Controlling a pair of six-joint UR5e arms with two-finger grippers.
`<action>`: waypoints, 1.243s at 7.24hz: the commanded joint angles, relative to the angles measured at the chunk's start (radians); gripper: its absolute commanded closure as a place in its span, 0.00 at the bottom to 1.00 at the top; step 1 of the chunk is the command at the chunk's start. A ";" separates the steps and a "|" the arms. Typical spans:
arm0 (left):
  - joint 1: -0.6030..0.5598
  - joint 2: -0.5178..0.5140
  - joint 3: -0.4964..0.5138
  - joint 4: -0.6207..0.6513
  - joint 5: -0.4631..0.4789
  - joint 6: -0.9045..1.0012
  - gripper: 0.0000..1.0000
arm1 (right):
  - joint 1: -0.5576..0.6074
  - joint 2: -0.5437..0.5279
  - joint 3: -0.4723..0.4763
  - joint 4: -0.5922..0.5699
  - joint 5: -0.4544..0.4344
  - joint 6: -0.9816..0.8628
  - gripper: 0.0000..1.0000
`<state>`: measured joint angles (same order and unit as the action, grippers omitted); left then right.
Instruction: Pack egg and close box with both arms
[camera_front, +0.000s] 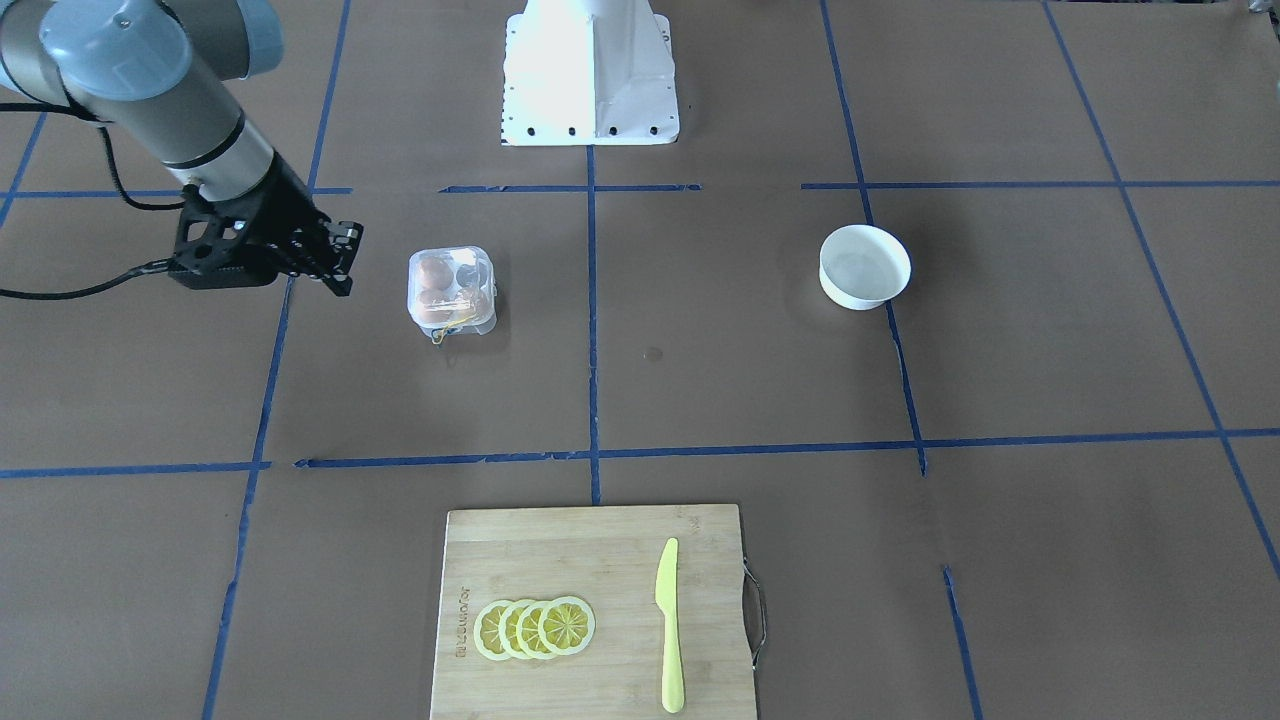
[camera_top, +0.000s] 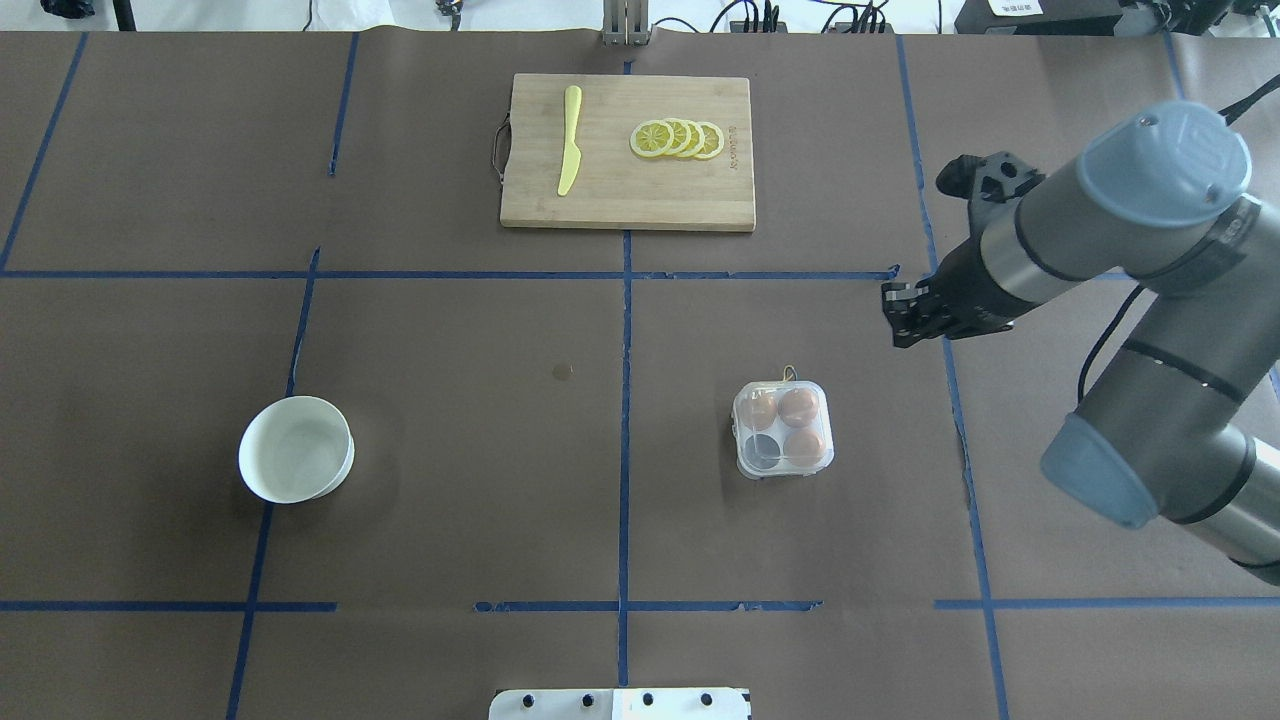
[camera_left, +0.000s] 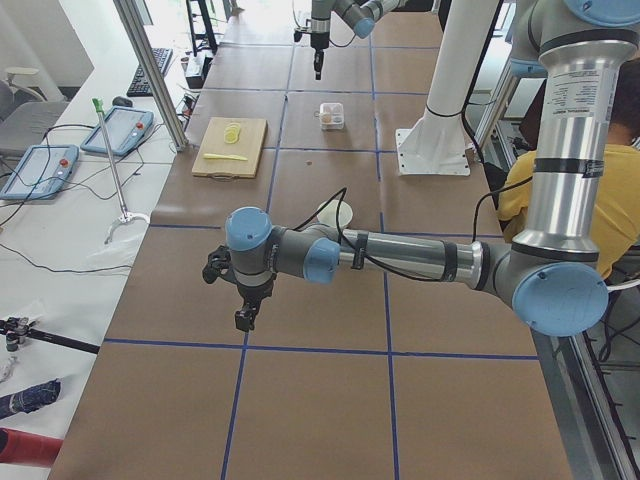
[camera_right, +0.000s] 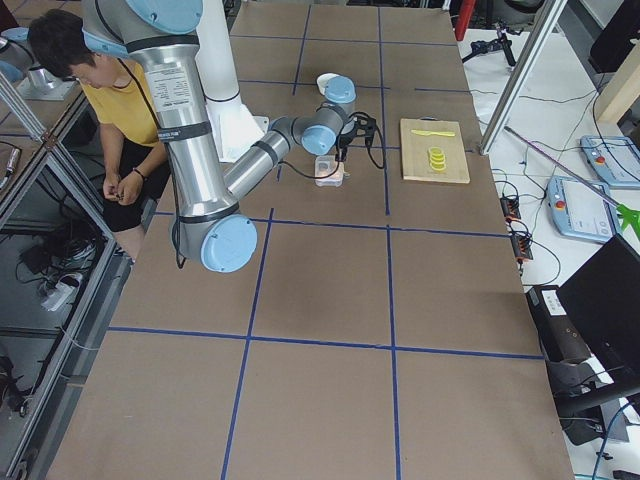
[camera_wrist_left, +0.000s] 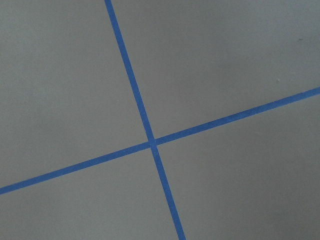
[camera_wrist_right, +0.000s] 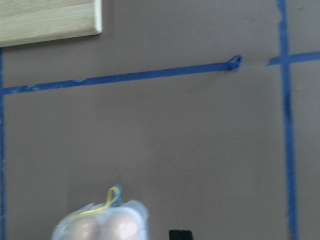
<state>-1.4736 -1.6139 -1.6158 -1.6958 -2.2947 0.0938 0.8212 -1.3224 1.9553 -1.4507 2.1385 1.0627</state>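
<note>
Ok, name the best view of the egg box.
Overhead exterior: the box shows three eggs, one empty cup. Front-facing is hazier; side views tiny; right wrist clips its edge; left wrist misses it.

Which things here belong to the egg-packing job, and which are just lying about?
Job: box, eggs inside it, right gripper, left gripper.
Lying about: bowl, board, knife, lemon slices.

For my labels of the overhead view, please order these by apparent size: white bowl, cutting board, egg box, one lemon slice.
1. cutting board
2. white bowl
3. egg box, only slightly smaller than the bowl
4. lemon slice
</note>
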 joint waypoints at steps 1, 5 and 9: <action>-0.002 0.003 -0.001 0.001 0.003 -0.002 0.00 | 0.193 -0.101 -0.006 -0.132 0.018 -0.375 1.00; -0.106 -0.001 0.001 0.184 0.007 0.197 0.00 | 0.583 -0.205 -0.241 -0.169 0.121 -1.051 1.00; -0.125 0.029 0.008 0.197 -0.014 0.205 0.00 | 0.596 -0.228 -0.260 -0.166 0.109 -1.083 0.00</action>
<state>-1.5950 -1.5961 -1.6065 -1.4963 -2.2960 0.2957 1.4144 -1.5393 1.6976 -1.6204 2.2537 -0.0124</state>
